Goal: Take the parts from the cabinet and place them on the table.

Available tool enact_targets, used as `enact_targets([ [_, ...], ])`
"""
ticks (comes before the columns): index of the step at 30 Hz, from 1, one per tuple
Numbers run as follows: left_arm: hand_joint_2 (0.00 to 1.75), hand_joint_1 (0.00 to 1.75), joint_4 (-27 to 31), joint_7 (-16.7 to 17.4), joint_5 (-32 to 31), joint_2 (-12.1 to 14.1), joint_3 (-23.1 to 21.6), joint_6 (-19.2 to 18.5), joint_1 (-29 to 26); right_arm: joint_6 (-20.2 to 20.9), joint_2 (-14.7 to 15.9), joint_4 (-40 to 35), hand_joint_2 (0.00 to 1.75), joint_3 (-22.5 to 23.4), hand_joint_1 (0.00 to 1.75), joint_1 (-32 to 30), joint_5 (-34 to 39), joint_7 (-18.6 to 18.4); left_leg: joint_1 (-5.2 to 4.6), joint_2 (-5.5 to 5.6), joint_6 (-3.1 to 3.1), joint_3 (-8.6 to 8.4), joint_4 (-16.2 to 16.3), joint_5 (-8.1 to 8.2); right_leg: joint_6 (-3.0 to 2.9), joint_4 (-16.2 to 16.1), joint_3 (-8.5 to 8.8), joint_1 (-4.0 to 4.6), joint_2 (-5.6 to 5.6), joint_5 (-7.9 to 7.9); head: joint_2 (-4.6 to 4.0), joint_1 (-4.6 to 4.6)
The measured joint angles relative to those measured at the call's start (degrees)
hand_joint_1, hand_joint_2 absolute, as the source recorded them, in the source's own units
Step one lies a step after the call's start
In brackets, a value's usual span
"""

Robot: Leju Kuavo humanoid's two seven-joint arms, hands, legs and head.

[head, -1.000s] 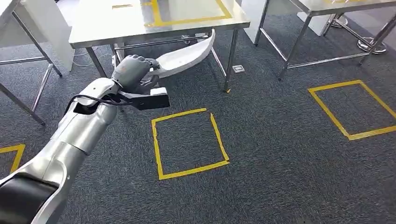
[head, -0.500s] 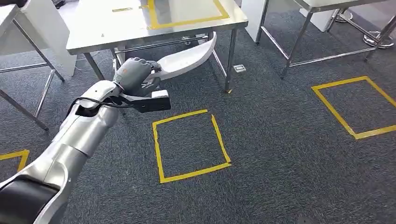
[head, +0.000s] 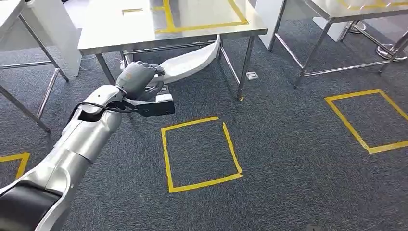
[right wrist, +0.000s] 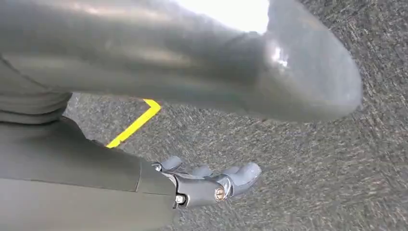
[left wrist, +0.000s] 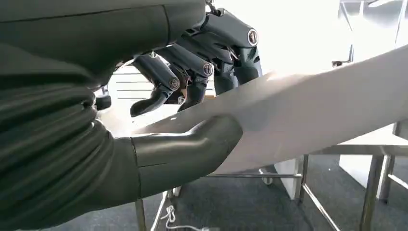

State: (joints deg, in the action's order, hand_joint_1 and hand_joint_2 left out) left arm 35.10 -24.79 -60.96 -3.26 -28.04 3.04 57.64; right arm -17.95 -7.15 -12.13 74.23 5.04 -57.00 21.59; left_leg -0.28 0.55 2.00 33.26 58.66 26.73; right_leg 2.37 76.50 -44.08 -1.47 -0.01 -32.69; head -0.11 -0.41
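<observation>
Gripping long white curved part [head: 190, 60] in left hand [head: 137, 79], carrying toward steel table [head: 110, 38]; right hand [right wrist: 211, 185] hanging, fingers partly curled, holding nothing.

The left arm [head: 82, 139] was clad in silver shells, w/ a black section nearest the body. A black cable [head: 96, 103] was looped at the wrist, beside a black box-shaped module [head: 156, 107]. The left hand [head: 136, 77] was moulded in matte grey, w/ a small orange mark on its back. Dark fingers [left wrist: 192, 57] w/ round silver screws were seen, plus a thick grey thumb [left wrist: 187, 154] and ribbed cover. The right hand [right wrist: 211, 185] was grey too, w/ one brass-coloured screw.
</observation>
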Motion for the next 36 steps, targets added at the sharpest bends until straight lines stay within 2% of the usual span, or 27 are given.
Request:
enact_targets([
  [1,1.75,1.75,0.0,0.0,0.0,0.0,0.0,0.0,-0.1,0.0,0.0,0.0,0.00,0.0,0.00,-0.1,0.0,0.0,-0.06,0.13,-0.05,-0.33,0.1,0.37,-0.24,-2.4,0.33,0.06,-0.01,2.20,0.00,0.00],
  [3,1.75,1.75,0.0,0.0,0.0,-0.1,0.0,0.1,0.0,0.0,0.0,0.0,0.00,0.0,0.00,-0.1,0.0,0.0,-0.10,0.17,-0.33,-1.25,0.4,1.28,-0.80,-12.0,3.86,0.22,-0.02,8.64,0.00,0.00],
  [4,1.75,1.75,0.0,0.0,0.0,-0.1,0.0,0.2,0.0,0.0,0.0,0.0,0.00,0.0,0.00,-0.1,0.0,0.0,-0.07,0.14,-0.63,-1.56,0.4,1.84,-1.23,-16.4,5.34,0.37,-0.03,10.61,0.02,0.00],
  [5,1.75,1.75,-0.1,-0.1,0.0,-0.2,0.0,0.3,0.1,0.0,0.0,0.0,0.00,0.0,0.00,0.0,0.0,0.0,-0.33,0.24,-0.95,-1.64,0.6,2.04,-1.39,-17.2,5.46,0.83,-0.03,8.15,0.00,-0.02],
  [7,1.75,1.75,-0.2,-0.1,0.0,-0.2,-0.1,0.3,0.0,-0.1,0.0,0.0,0.00,0.0,0.00,0.0,0.2,0.0,-0.36,0.33,-1.69,-1.89,0.6,2.29,-2.15,-17.1,5.94,0.84,0.05,9.11,0.00,-0.02],
  [9,1.75,1.75,-0.2,-0.1,0.0,-0.2,-0.1,0.3,0.0,-0.1,0.0,0.0,0.00,0.0,0.00,-0.1,0.2,0.0,-0.39,0.32,-2.36,-2.18,0.8,2.51,-2.93,-17.2,6.72,0.54,0.09,8.91,0.00,0.00],
  [10,1.75,1.75,-0.2,-0.1,0.0,-0.2,-0.1,0.3,0.1,-0.1,0.0,0.0,0.00,0.0,0.00,-0.1,0.2,0.0,-0.22,0.14,-2.65,-1.42,2.3,2.65,-3.25,-17.5,7.31,0.44,0.08,8.73,0.00,-0.05],
  [11,1.75,1.75,-0.2,-0.1,0.0,-0.1,-0.2,0.3,0.3,-0.1,0.0,0.0,0.00,0.0,0.00,-0.1,0.2,0.0,-0.13,0.02,-3.15,0.18,5.2,3.36,-3.59,-17.6,7.66,0.39,0.06,8.50,0.00,-0.40],
  [12,1.75,1.75,-0.2,-0.1,0.0,-0.1,-0.2,0.3,0.4,-0.1,0.0,0.0,0.00,0.0,0.00,0.0,0.2,0.0,0.07,-0.02,-3.58,2.68,9.3,4.84,-3.77,-17.6,7.91,0.39,0.04,8.25,0.00,-0.29],
  [14,1.75,1.75,-0.5,-0.1,0.0,-0.1,-0.2,0.3,0.1,-0.1,0.0,0.0,0.00,0.0,0.00,0.0,0.2,0.0,0.39,-0.08,-3.87,7.58,16.4,7.92,-3.78,-17.6,8.43,0.39,0.04,7.62,0.00,-0.33],
  [15,1.75,1.75,-0.6,-0.1,0.0,-0.1,-0.3,0.3,0.0,-0.1,0.0,0.0,0.00,0.0,0.00,0.0,0.2,0.0,0.52,-0.14,-4.03,8.86,17.3,7.73,-3.73,-17.5,8.72,0.36,0.09,7.35,0.02,-0.31],
  [16,1.75,1.75,-0.8,-0.1,0.0,-0.1,-0.3,0.3,0.0,-0.1,0.0,0.0,0.00,0.0,0.00,-0.1,0.2,0.0,0.61,-0.19,-3.96,8.92,15.8,5.85,-3.63,-17.4,9.14,0.33,0.18,6.97,0.00,-0.33],
  [17,1.75,1.75,-0.8,-0.1,0.0,-0.1,-0.4,0.3,0.0,-0.1,0.0,0.0,0.00,0.0,0.00,-0.1,0.2,0.0,0.64,-0.20,-3.85,7.83,12.2,2.86,-3.49,-17.4,9.60,0.28,0.26,6.61,0.00,-0.31],
  [19,1.75,1.75,-0.8,-0.1,0.0,0.0,-0.4,0.3,0.2,-0.1,0.0,0.0,0.00,0.0,0.00,-0.1,0.3,0.0,0.64,-0.31,-3.18,4.24,2.3,-3.83,-3.05,-17.3,10.59,0.22,0.29,5.84,0.00,-0.33],
  [20,1.75,1.75,-0.9,-0.1,0.0,0.0,-0.4,0.3,0.4,-0.1,0.0,0.0,0.00,0.0,0.00,-0.1,0.3,0.0,0.37,-0.38,-3.22,3.87,0.8,-2.71,-2.67,-17.2,10.84,0.37,0.27,5.60,0.00,-0.26],
  [21,1.75,1.75,-1.0,-0.1,0.0,0.0,-0.4,0.3,0.6,-0.1,0.0,0.0,0.00,0.0,0.00,0.0,0.3,0.0,0.15,-0.43,-2.75,3.84,0.5,-1.47,-2.34,-17.2,10.60,0.39,0.23,5.49,0.00,-0.42],
  [22,1.75,1.75,-1.0,-0.1,0.0,-0.2,-0.5,0.2,0.5,-0.1,0.0,0.0,0.00,0.0,0.00,0.0,0.3,0.0,0.10,-0.43,-2.34,3.48,0.5,-2.73,-1.91,-17.3,10.60,0.39,0.11,5.21,0.00,-0.35],
  [24,1.75,1.75,-1.0,-0.2,0.0,0.0,-0.5,0.2,0.5,-0.1,0.0,0.0,0.00,0.0,0.00,0.1,0.3,0.0,0.23,-0.25,-1.68,3.12,0.3,-2.79,-1.11,-17.6,11.17,0.52,0.08,5.02,0.02,-0.37],
  [25,1.75,1.75,-0.9,0.0,0.0,0.0,-0.5,0.2,0.5,-0.1,0.0,0.0,0.00,0.0,0.00,0.1,0.4,0.0,0.49,-0.34,-1.35,2.56,-0.2,-2.91,-0.90,-17.1,10.89,0.18,0.11,4.61,0.00,-0.35],
  [26,1.75,1.75,-0.9,0.0,0.0,0.0,-0.5,0.2,0.7,-0.1,0.0,0.0,0.00,0.0,0.00,0.0,0.3,0.0,0.45,-0.35,-0.87,2.27,-0.3,-2.68,-0.75,-15.0,9.94,0.27,0.07,3.63,0.00,-0.24],
  [27,1.75,1.75,-0.9,-0.1,0.0,-0.1,-0.5,0.2,0.9,-0.1,0.0,0.0,0.00,0.0,0.00,0.1,0.3,0.0,0.43,-0.30,-0.58,2.18,-0.3,-2.51,-0.65,-11.1,7.82,0.27,0.11,1.98,0.02,-0.20],
  [29,1.75,1.75,-1.0,-0.1,0.0,-0.3,-0.5,0.2,0.7,-0.1,0.0,0.0,0.00,0.0,0.00,0.0,0.3,0.0,0.19,-0.29,-0.10,1.86,-0.3,-1.98,-0.42,-1.9,2.18,0.29,0.13,-0.96,0.02,-0.20],
  [30,1.75,1.75,-1.1,-0.1,0.0,-0.3,-0.5,0.2,0.5,-0.1,0.0,0.0,0.00,0.0,0.00,0.0,0.3,0.0,0.11,-0.23,-0.09,1.67,-0.2,-1.70,-0.38,0.4,0.26,0.28,0.13,-0.79,0.00,-0.18],
  [31,1.75,1.75,-1.1,-0.1,0.0,-0.3,-0.5,0.2,0.4,0.0,0.0,0.0,0.00,0.0,0.00,-0.1,0.3,0.0,0.10,-0.15,-0.16,1.37,-0.1,-1.36,-0.42,-0.5,-0.08,0.27,0.12,0.92,0.00,-0.20],
  [32,1.75,1.75,-1.1,-0.1,0.0,-0.3,-0.5,0.2,0.4,-0.1,0.0,0.0,0.00,0.0,0.00,-0.1,0.3,0.0,0.11,-0.10,-0.26,1.05,0.1,-0.95,-0.48,-3.6,0.85,0.27,0.11,3.50,0.00,-0.18],
  [34,1.75,1.75,-1.1,-0.1,0.0,-0.3,-0.5,0.2,0.5,-0.1,0.0,0.0,0.00,0.0,0.00,-0.1,0.3,-0.1,0.13,-0.05,-0.66,0.23,0.6,0.11,-0.68,-14.0,5.29,0.23,0.03,9.43,0.00,-0.18],
  [36,1.75,1.75,-1.3,-0.1,0.0,-0.3,-0.5,0.0,0.8,-0.1,0.0,0.0,0.00,0.0,0.00,0.0,0.3,-0.2,-0.39,0.15,-1.42,0.39,1.1,0.88,-1.38,-16.6,6.64,0.54,0.03,8.44,0.00,-0.18],
])
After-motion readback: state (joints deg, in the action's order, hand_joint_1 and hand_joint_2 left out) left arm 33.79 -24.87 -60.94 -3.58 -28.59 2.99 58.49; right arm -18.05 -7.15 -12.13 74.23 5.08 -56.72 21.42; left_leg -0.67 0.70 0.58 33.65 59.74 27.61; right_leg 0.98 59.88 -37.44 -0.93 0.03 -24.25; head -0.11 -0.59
